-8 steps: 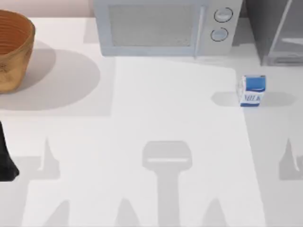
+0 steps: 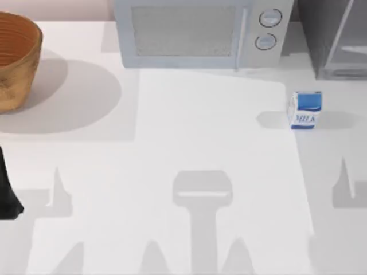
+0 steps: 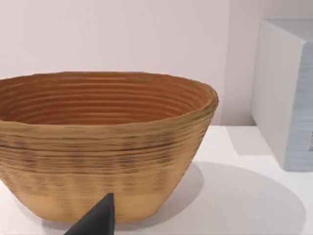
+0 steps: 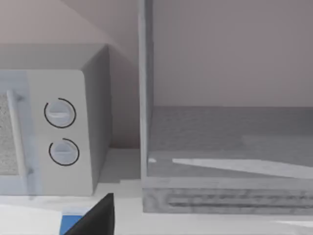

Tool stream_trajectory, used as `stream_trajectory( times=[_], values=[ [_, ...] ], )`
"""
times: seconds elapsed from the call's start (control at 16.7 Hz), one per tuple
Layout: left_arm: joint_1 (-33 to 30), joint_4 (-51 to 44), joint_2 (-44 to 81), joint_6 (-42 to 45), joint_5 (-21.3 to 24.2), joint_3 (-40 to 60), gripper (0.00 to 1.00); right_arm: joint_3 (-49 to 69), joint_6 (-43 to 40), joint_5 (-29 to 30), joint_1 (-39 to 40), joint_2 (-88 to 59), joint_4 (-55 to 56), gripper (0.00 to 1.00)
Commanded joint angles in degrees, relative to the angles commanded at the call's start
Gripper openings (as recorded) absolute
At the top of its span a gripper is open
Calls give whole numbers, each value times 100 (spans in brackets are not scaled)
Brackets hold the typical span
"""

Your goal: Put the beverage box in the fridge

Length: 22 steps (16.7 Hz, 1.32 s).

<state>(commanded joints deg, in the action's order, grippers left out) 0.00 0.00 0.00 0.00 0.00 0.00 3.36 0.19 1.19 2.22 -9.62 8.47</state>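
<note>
Left arm (image 2: 8, 192): matte black, smooth, tapering bulk at the top view's left edge. Left finger (image 3: 95, 220) is a black pointed wedge. Right finger (image 4: 95, 218) looks the same, dark and angular. Possibly plastic; no markings, screws or cables discernible.

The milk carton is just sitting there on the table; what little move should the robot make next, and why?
Probably the right arm should lower its gripper toward the beverage box to grasp it. The box stands upright and untouched on the table, at the right, just in front of the fridge. The right wrist view looks at the fridge with the box's blue top at its edge, so that arm seems nearest.
</note>
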Motion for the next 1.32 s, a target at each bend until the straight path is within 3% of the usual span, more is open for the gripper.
stream_trajectory(
  times=[0.42, 1.32],
  values=[
    [0, 0, 0, 0, 0, 0, 100, 860, -26, 471, 508, -2920, 2351, 100],
    [0, 0, 0, 0, 0, 0, 100, 2841, 6, 1951, 1733, -11213, 8380, 100]
  ],
)
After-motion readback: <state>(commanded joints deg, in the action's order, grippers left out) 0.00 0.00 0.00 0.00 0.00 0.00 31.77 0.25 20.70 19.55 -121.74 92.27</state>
